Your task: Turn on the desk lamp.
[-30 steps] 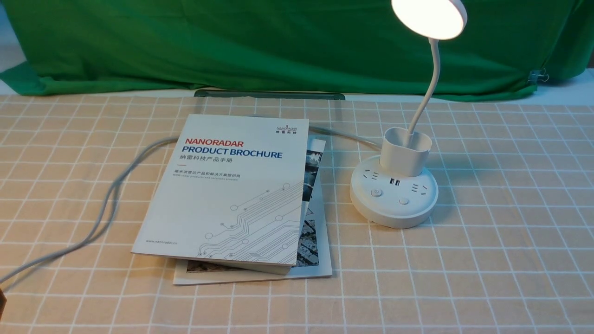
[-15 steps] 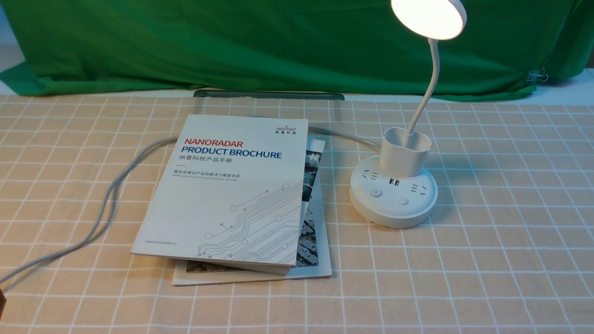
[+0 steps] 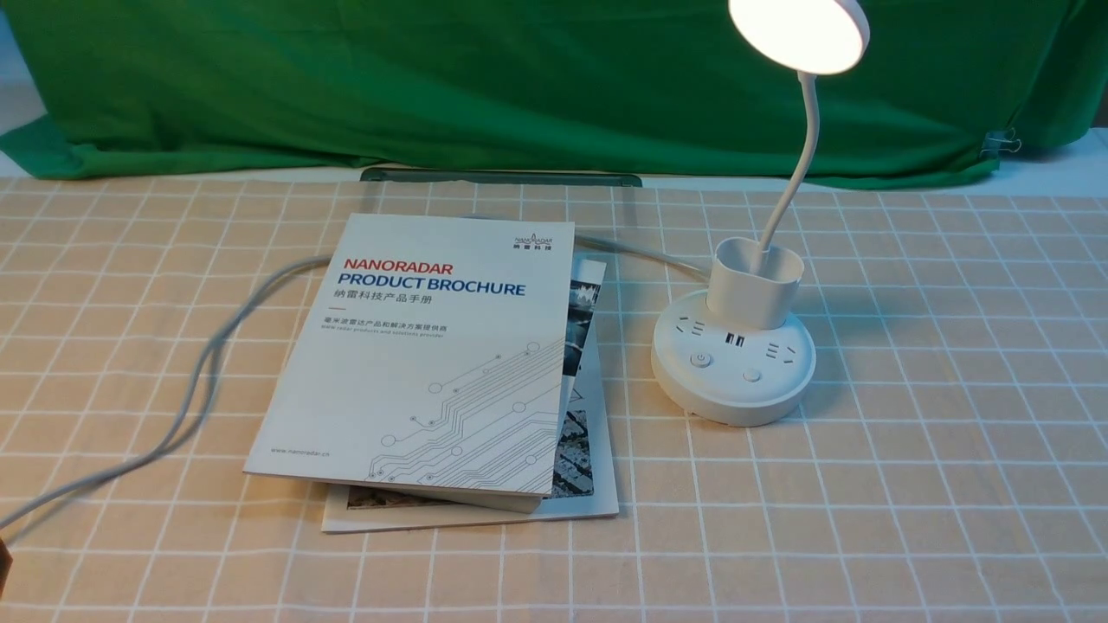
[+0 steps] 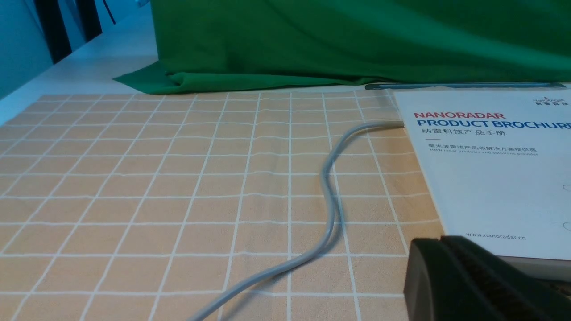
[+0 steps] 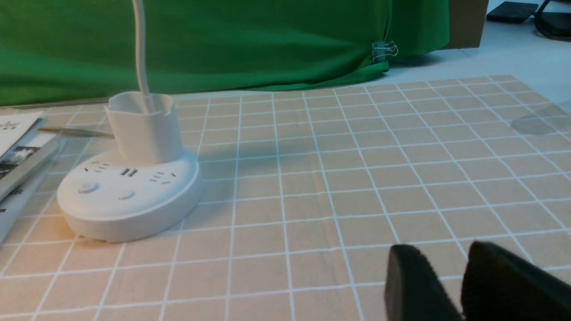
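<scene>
The white desk lamp stands right of centre on the checked cloth. Its round disc head [image 3: 798,33] glows bright at the top of the thin gooseneck [image 3: 805,147]. The cup-shaped holder [image 3: 756,281] sits on the round base [image 3: 733,394], which has sockets and two buttons [image 3: 701,359] [image 3: 752,375]. The base [image 5: 129,209] also shows in the right wrist view, far from my right gripper [image 5: 444,252], whose jaws stand a little apart and empty above the cloth. My left gripper [image 4: 441,239] is shut and empty near the brochure's near corner. Neither gripper shows in the front view.
A white "Nanoradar Product Brochure" [image 3: 433,346] lies on another booklet [image 3: 593,484], left of the lamp. A grey cable [image 3: 208,363] runs from under it to the near left edge. A green backdrop cloth [image 3: 433,78] closes the far side.
</scene>
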